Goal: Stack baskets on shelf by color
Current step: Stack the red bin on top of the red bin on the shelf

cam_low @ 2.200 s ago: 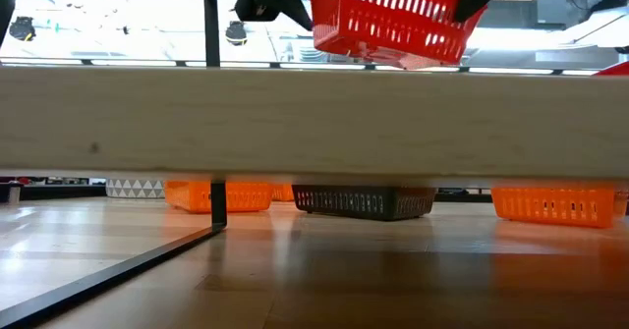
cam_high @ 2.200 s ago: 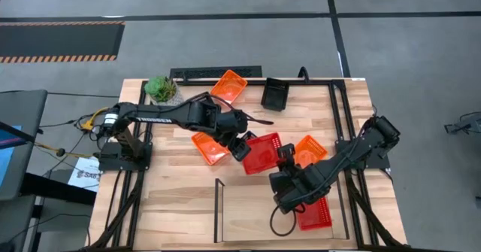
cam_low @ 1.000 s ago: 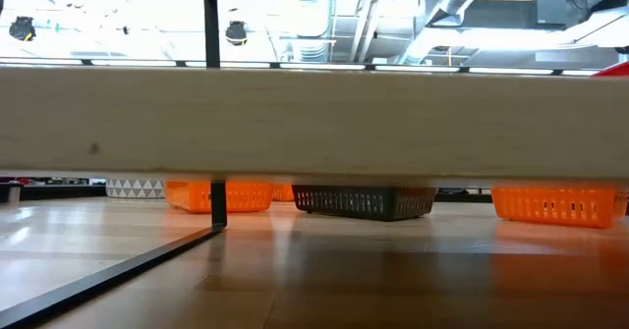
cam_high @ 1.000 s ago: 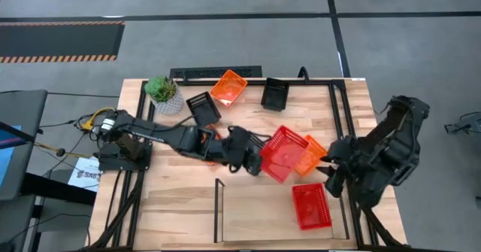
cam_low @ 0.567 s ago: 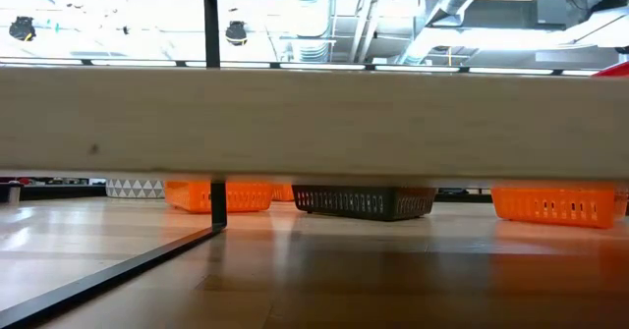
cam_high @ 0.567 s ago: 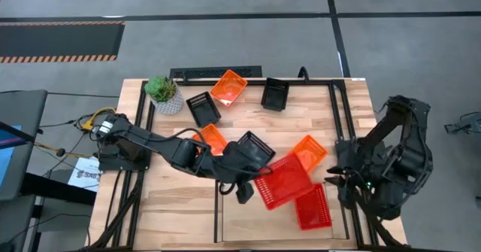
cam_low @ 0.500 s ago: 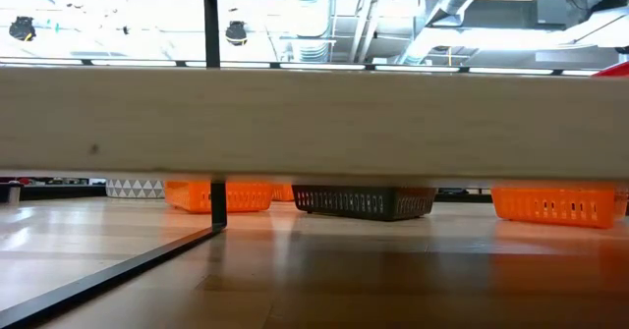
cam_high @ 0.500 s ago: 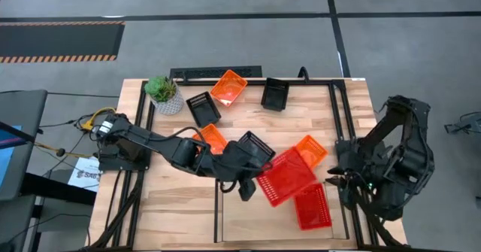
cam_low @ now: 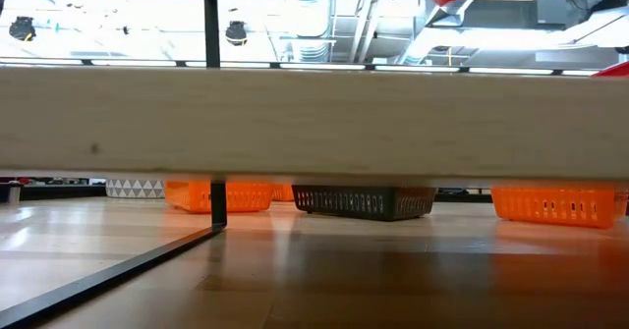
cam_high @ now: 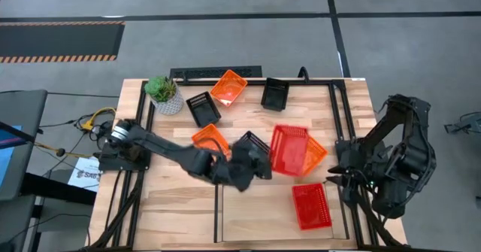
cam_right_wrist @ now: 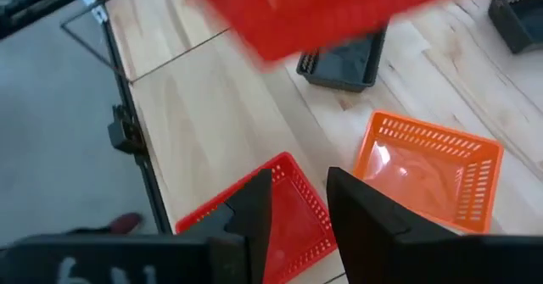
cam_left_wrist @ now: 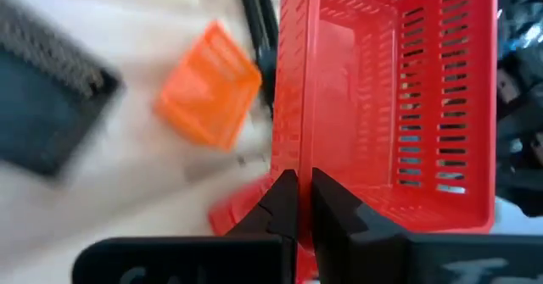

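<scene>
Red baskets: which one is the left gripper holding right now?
The larger-looking red basket mid-table, lifted above an orange basket. The left gripper is shut on its rim. The other red basket lies alone on the shelf board, nearer the right arm.

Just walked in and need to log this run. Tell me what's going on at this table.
The left gripper is shut on the rim of a red plastic mesh basket, carrying it in the air over the middle of the wooden table. The right gripper waits at the table's right edge, holding nothing. Another red basket lies on the low light-wood shelf board; orange baskets and black baskets are scattered on the table, not yet stacked.
</scene>
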{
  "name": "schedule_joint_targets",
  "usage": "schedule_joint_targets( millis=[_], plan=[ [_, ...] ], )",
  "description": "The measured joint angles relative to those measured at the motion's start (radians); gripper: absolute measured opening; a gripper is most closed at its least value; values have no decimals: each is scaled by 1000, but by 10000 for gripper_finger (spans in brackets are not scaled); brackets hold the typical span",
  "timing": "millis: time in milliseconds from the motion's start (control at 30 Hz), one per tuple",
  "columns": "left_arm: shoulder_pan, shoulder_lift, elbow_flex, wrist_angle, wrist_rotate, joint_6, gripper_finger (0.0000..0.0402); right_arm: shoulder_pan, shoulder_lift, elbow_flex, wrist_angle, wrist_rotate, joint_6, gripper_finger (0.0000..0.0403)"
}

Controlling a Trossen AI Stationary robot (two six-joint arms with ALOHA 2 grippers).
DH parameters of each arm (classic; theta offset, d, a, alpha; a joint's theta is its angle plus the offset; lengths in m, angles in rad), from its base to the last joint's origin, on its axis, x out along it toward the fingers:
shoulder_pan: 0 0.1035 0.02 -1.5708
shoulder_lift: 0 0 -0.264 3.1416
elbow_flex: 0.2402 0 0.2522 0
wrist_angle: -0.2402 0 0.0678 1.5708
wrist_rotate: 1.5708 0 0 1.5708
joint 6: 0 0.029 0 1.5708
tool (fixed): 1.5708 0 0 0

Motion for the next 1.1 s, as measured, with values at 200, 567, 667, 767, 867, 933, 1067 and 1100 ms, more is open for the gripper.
schedule_joint_targets(
  millis=[200,567,667,767,867,933,1067,1100],
  plan=[
    [-31,121,0,180,70,-140,0,-16,0,0,0,8,3,136],
    [-143,175,0,167,-71,-324,0,-13,0,0,0,29,-9,136],
    [-170,180,1,185,-83,-343,0,-13,0,0,0,51,-12,136],
    [-189,216,0,219,-88,-399,0,-13,0,0,0,62,-8,136],
    [-192,279,41,251,-55,-406,0,-14,0,0,0,67,7,136],
    [-190,310,90,248,-34,-407,0,-15,1,0,0,67,10,136],
    [-174,360,179,233,7,-350,0,-15,1,0,0,67,11,136],
    [-171,372,201,232,16,-330,0,-15,0,0,0,67,11,136]
  ],
)
